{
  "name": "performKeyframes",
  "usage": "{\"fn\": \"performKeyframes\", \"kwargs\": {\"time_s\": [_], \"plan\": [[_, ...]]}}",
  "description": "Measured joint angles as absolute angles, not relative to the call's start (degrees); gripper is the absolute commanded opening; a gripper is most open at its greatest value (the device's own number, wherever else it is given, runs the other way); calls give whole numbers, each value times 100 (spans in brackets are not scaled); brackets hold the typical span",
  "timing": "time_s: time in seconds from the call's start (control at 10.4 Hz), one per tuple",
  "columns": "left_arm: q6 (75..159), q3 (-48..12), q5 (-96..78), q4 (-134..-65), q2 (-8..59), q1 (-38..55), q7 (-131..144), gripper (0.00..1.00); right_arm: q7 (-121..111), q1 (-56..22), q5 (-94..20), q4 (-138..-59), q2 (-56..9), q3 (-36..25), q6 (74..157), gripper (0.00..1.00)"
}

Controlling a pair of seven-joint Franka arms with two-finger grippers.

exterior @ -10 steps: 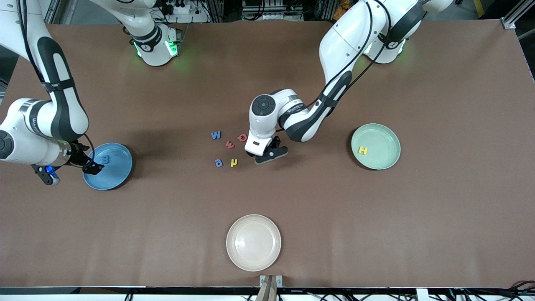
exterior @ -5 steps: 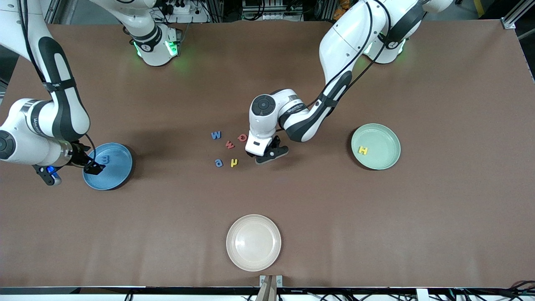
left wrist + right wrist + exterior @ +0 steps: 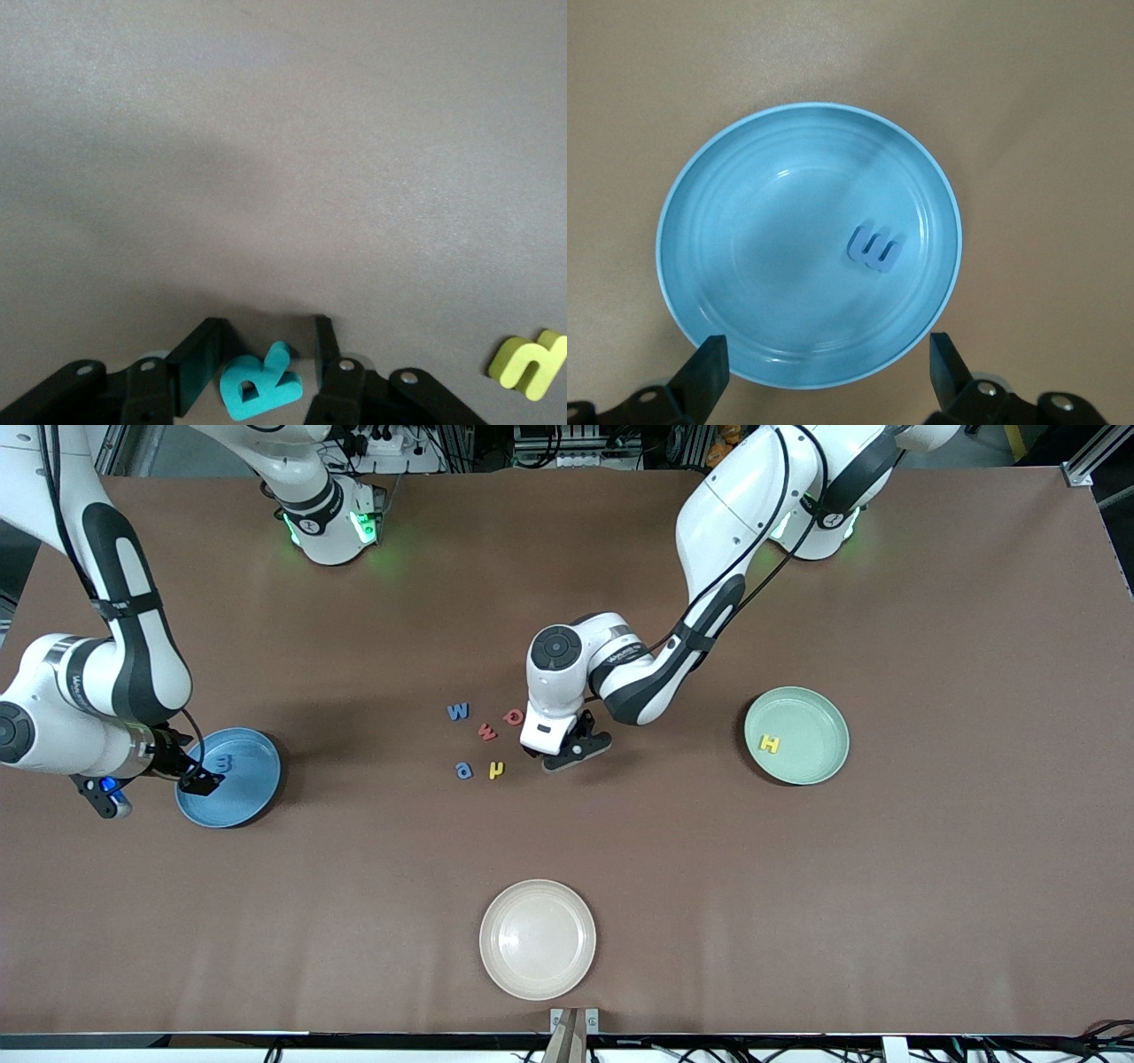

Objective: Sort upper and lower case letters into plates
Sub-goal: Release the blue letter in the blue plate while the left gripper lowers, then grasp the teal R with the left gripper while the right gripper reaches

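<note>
We found the small flat teal foam letter R [image 3: 259,387] lying flat between the spread fingers of the left gripper [image 3: 266,376], just clear of both pads, its leg slanting toward one finger [image 3: 197,363]. The left arm was the nearer one. The bare brown table [image 3: 797,886] gave open room, with only the yellow n-shaped letter [image 3: 529,360] off beside one jaw. The right gripper [image 3: 826,367] hung spread wide over the bright blue plate [image 3: 700,266] holding the blue letter m [image 3: 876,249].
</note>
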State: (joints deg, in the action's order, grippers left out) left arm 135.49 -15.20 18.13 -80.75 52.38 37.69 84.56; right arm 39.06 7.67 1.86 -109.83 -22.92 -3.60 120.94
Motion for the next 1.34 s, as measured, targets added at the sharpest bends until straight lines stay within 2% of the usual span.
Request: {"fn": "performKeyframes", "kwargs": {"time_s": [0.57,1.15,1.34], "plan": [[13282,-1517,1258,-7998,5239,3760,8491,51,3906,764,186,-10986,-2292,-358,12085,100],[13165,-1510,1137,-7933,5238,3750,8495,28,3931,723,184,-10986,-2292,-353,12083,100],[13124,-1506,1088,-7918,5241,3743,8495,27,3996,664,183,-10987,-2293,-352,12083,100]]}}
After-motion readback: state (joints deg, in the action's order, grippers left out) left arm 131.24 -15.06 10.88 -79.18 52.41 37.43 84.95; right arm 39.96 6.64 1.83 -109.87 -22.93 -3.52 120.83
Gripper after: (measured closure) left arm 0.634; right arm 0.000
